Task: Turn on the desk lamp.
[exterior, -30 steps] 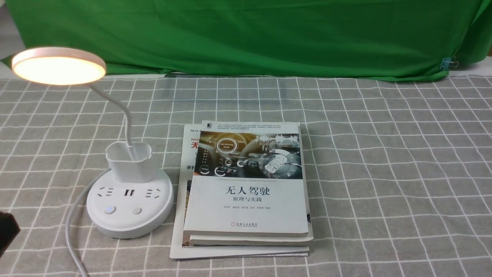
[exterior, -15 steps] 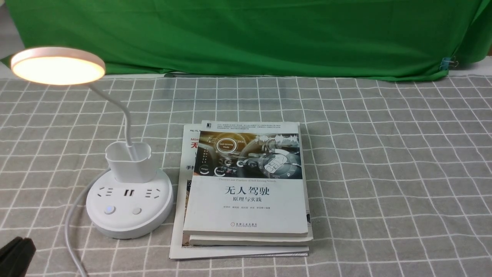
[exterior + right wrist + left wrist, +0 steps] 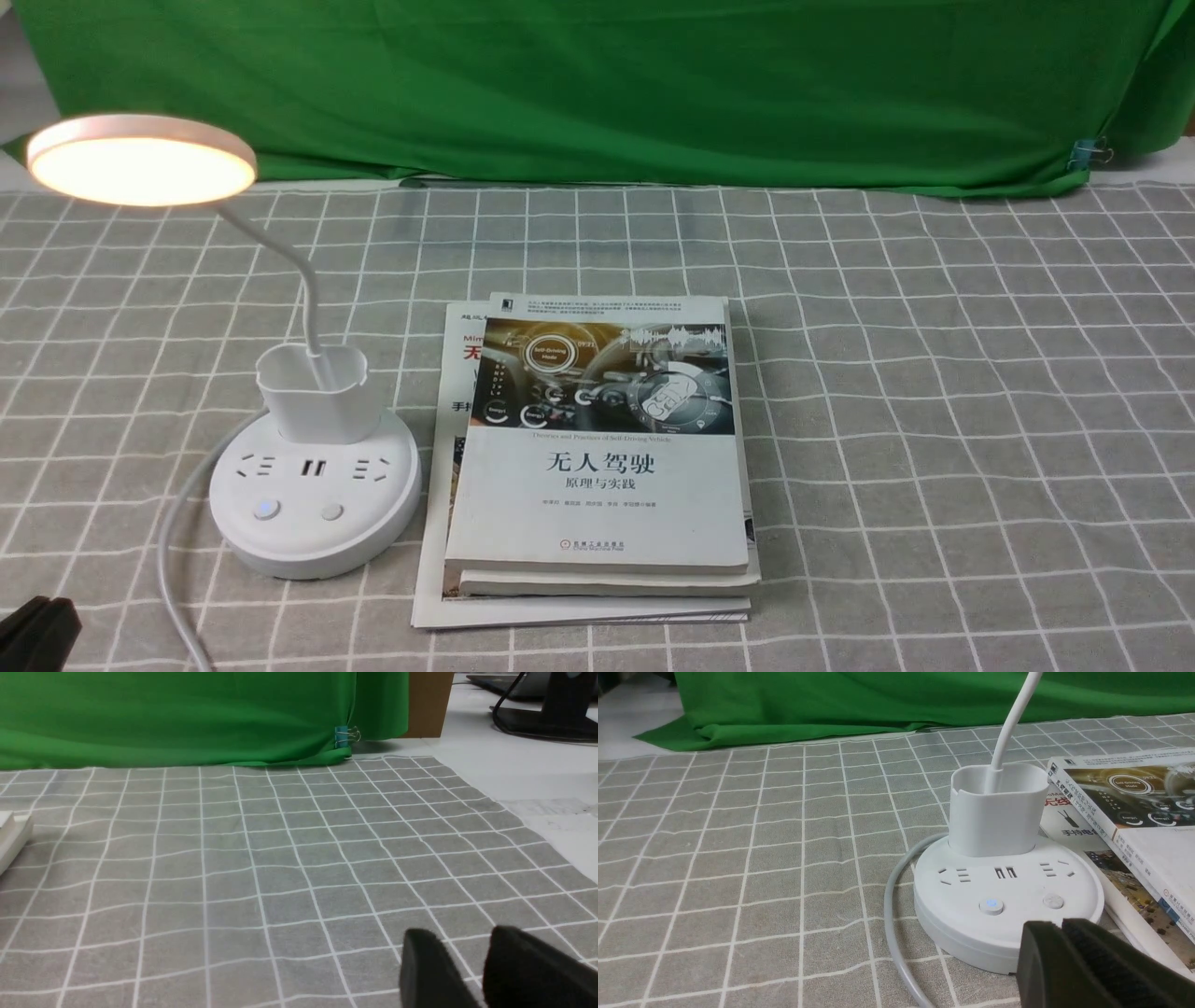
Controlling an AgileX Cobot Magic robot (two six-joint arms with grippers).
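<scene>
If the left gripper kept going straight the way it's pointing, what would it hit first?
Most likely the desk lamp: the left gripper, jaws together, points at its round base, near the right-hand button. Depth is uncertain.

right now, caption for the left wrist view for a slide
Left gripper shut, hovering near the desk lamp base, its left button lit blue, books beside it.
</scene>
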